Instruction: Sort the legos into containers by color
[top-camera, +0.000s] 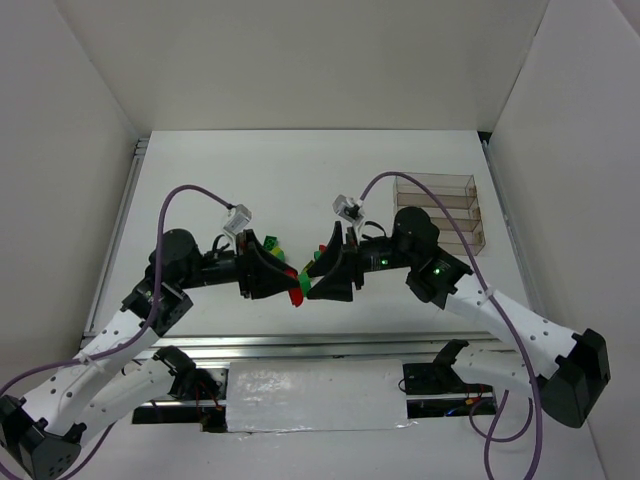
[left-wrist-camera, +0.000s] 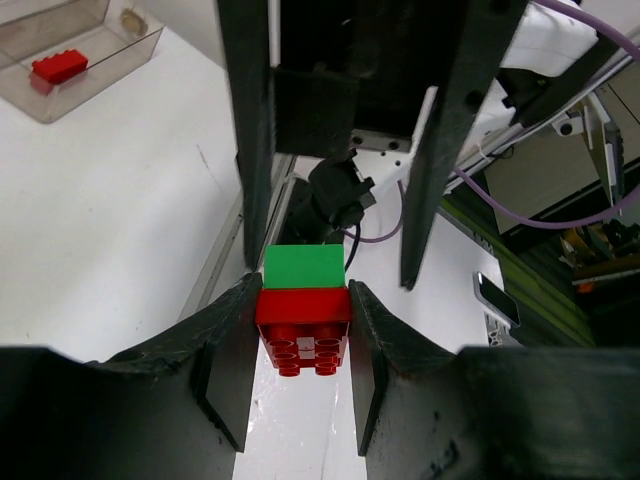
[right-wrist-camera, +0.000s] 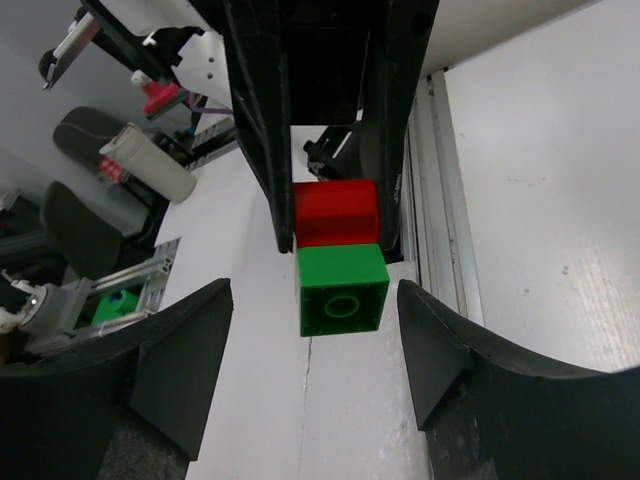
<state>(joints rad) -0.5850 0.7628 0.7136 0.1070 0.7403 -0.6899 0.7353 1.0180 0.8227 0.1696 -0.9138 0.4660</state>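
**Two claws, one joined pair**

Top view: the left claw (top-camera: 285, 286) and right claw (top-camera: 318, 280) faced each other nose to nose at mid-table, toward its near edge. A red brick (top-camera: 297, 297) and a green brick (top-camera: 304, 282) sat between them. Some loose bricks (top-camera: 269, 242), yellow and green, lay just beyond the left claw, too small and bunched to count. One tray (top-camera: 436, 181) of four compartments stood well apart at the far right.

Left wrist view: the left claw was clamped on the red brick, both pads against its sides. The green brick was plugged onto the red one's far face. A second red brick (left-wrist-camera: 58, 67) lay in one tray compartment.

Right wrist view: the right claw gaped wide, its fingers (right-wrist-camera: 185, 365) on either side of the green brick and clear of it, holding nothing.

Counted: two claws, one joined pair, one tray, one brick already sorted.

The likely trouble was in the pull. If the right claw closed off-centre or tugged askew, it could lever the pair out of the left claw's hold. The pair would then drop by the near edge.
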